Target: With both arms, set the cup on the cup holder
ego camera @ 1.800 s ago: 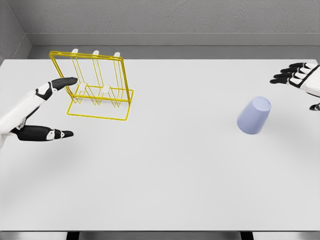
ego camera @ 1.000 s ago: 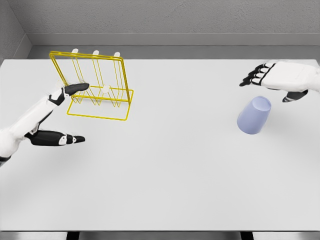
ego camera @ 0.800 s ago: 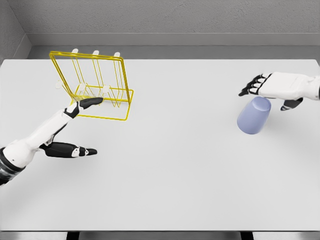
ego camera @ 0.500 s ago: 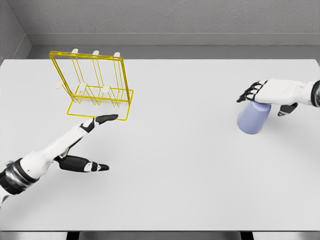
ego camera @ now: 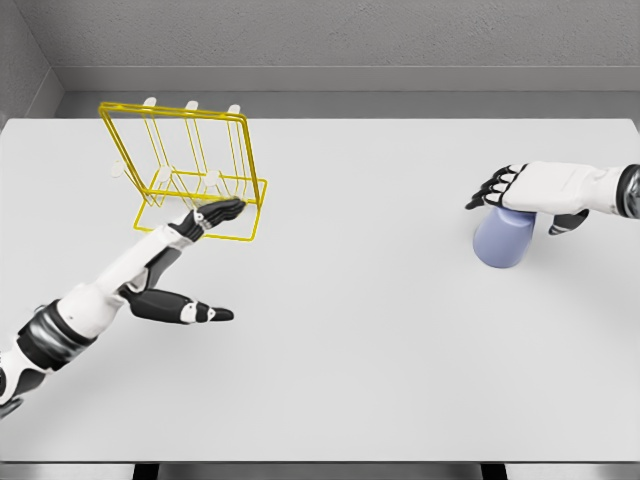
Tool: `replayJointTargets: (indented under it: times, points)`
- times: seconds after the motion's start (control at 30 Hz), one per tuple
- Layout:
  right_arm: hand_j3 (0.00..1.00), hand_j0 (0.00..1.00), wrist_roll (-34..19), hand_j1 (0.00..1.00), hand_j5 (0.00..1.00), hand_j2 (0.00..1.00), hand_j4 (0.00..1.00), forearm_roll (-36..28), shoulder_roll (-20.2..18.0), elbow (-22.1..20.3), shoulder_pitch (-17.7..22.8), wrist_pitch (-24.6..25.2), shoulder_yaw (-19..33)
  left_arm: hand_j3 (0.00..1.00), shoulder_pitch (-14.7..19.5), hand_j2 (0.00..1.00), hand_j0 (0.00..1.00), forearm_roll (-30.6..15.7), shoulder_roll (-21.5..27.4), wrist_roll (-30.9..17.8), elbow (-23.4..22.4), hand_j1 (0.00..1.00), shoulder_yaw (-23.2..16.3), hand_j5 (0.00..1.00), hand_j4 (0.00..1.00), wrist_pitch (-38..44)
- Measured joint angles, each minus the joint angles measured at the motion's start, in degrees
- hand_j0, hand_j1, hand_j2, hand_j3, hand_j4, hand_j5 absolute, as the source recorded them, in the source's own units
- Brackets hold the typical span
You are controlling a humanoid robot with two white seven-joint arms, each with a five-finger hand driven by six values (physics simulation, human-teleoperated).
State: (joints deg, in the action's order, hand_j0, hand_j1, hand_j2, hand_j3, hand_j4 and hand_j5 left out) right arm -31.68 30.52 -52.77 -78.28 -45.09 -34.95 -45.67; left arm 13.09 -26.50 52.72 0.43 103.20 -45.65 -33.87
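Over on the worktop's right side, the pale lavender plastic cup sits upside down. The right hand is over its top, fingers and thumb closing around it. Well apart, at the far left, stands the yellow wire cup holder. The left hand hangs just before its base, fingers apart, empty.

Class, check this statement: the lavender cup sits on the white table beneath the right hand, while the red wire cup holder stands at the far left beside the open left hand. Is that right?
One detail is wrong: the cup holder is yellow, not red, as the head view shows. The rest holds: the lavender cup sits on the white table beneath the right hand, and the holder stands at the far left beside the open left hand.
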Motion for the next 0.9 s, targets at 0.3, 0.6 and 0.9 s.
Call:
replayJointTargets:
  times: [0.3, 0.6, 0.9]
  points:
    - [1.00, 1.00, 0.0, 1.00, 1.00, 1.00, 1.00, 0.1, -1.0, -0.8, 0.1, -0.2, 0.3, 1.00, 1.8, 1.00, 1.00, -5.9, -0.7, -0.1, 0.0, 1.00, -4.7, 1.00, 1.00, 9.6]
    - [0.94, 0.94, -0.1, 0.94, 0.94, 0.94, 0.94, 0.1, -2.0, -5.2, 0.3, -0.2, 0.3, 1.00, 1.8, 1.00, 1.00, -11.6, -1.9, -0.2, 0.0, 1.00, -5.9, 1.00, 1.00, 12.5]
    - [0.83, 0.83, -2.8, 0.83, 0.83, 0.83, 0.83, 0.3, -1.6, -5.8, 1.3, -0.1, -0.1, 1.00, 1.8, 1.00, 1.00, -15.7, -4.8, -0.2, -0.3, 1.00, -7.0, 1.00, 1.00, 15.8]
